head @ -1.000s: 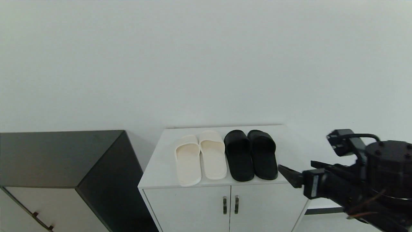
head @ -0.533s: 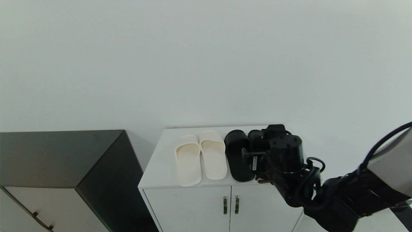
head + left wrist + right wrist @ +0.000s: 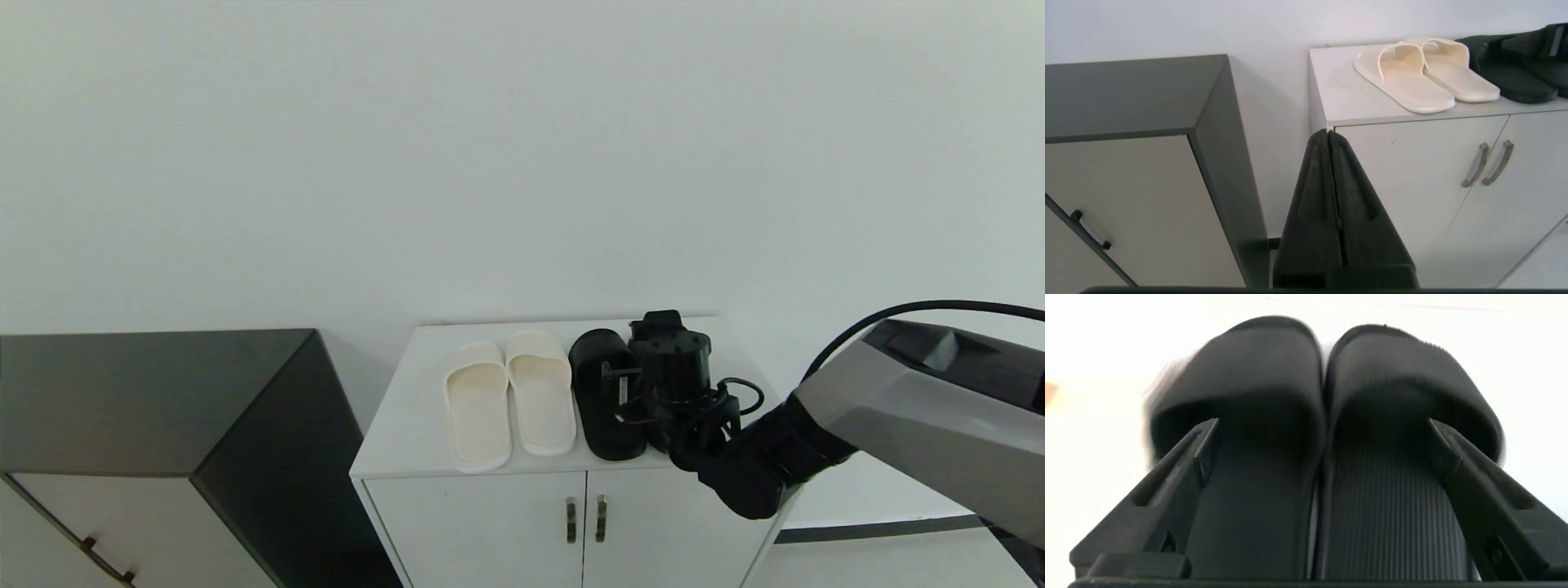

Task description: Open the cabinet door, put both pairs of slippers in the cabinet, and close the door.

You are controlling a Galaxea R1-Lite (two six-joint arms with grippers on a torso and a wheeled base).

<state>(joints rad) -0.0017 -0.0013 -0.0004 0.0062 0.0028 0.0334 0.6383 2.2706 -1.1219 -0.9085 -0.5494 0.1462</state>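
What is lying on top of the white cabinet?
A cream pair of slippers and a black pair lie side by side on the white cabinet. The open right pincer straddles the black pair; the arm covers much of that pair in the head view.

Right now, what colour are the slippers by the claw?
The slippers are plain black; the right wrist view shows them best.
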